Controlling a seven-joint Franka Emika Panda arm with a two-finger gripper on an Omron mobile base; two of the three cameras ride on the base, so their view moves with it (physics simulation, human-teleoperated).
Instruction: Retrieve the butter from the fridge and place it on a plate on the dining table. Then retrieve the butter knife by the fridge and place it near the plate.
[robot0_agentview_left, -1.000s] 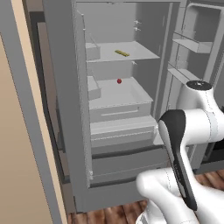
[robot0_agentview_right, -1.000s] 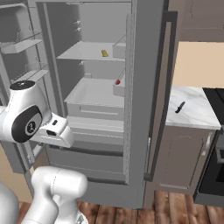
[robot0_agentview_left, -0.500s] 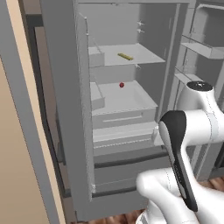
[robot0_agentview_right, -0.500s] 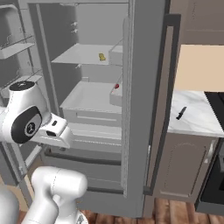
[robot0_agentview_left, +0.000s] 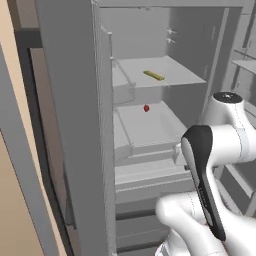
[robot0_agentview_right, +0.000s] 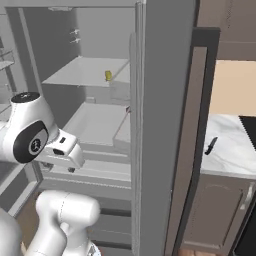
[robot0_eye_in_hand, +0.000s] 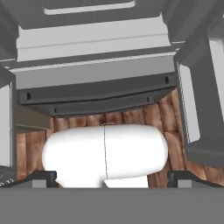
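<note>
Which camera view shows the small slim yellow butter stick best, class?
The left base view: the small slim yellow butter stick lies lengthwise in full on the fridge's upper shelf. The right base view shows it end-on as a small blob. The hand view looks at the floor.

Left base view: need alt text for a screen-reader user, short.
An open grey fridge fills the frame, with a small yellow stick of butter lying on its upper shelf and a tiny red round item on the shelf below. The robot's white arm rises at lower right, in front of the lower drawers.
</note>
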